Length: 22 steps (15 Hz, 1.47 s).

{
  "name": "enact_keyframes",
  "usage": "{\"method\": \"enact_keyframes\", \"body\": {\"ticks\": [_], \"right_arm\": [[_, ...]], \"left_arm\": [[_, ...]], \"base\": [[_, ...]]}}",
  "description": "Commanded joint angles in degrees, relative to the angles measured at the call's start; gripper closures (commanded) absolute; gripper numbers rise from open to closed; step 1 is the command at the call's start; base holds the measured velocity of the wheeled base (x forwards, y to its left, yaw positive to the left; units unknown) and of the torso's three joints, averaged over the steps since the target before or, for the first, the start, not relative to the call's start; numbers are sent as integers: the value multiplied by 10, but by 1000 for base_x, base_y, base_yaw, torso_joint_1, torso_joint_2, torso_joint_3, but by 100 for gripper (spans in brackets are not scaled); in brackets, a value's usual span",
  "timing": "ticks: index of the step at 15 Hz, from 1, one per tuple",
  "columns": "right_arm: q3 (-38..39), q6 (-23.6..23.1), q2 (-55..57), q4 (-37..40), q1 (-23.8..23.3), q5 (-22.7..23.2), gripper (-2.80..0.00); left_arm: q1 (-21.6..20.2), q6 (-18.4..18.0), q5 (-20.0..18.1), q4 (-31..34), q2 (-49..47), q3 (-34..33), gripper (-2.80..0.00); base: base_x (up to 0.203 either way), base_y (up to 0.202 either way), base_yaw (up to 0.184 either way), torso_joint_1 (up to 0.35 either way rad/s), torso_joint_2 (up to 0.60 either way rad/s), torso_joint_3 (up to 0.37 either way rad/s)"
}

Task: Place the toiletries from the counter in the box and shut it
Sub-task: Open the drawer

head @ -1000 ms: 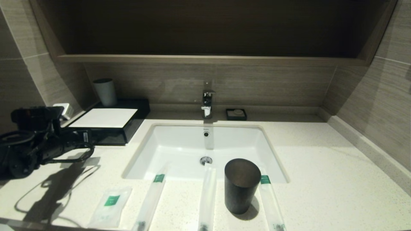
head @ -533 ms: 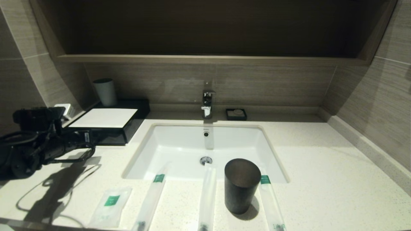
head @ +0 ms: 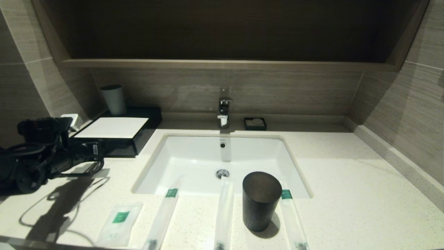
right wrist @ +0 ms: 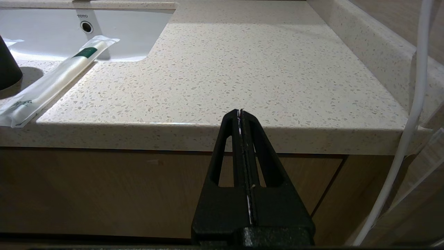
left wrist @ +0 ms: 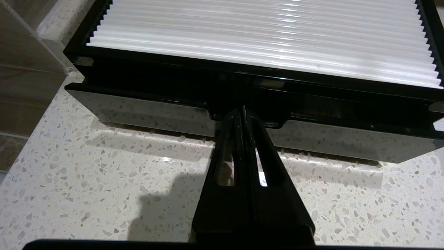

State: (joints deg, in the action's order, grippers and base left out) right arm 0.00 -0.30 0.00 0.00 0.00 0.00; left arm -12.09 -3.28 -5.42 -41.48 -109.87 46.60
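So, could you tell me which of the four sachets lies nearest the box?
The short flat sachet, at the left end of the row. It is the only short rectangular one; the three long sachets lie further right, their tips over the sink's front edge.

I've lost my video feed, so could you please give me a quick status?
Left claw shut, tips at the box drawer notch. Right claw shut, parked in front of the counter edge. Four sachets unpicked. Dark cup among them.

**Left arm creeps toward the box**

The left arm's dark bulk sits a touch further in from the counter's left end than a second ago, nearer the box (head: 118, 133). The left gripper (left wrist: 241, 113), fingers pressed together, has its tips at the drawer front's centre notch.
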Motion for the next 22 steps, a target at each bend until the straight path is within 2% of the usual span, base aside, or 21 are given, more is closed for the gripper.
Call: {"method": "enact_keyframes", "body": {"ticks": [1, 22], "right_arm": [[0, 0, 0, 0, 0, 0, 0], [0, 0, 0, 0, 0, 0, 0]], "left_arm": [[0, 0, -1, -3, -1, 3, 0], [5, 3, -1, -4, -19, 12, 0]], "base": [[0, 0, 0, 0, 0, 0], [0, 0, 0, 0, 0, 0]]}}
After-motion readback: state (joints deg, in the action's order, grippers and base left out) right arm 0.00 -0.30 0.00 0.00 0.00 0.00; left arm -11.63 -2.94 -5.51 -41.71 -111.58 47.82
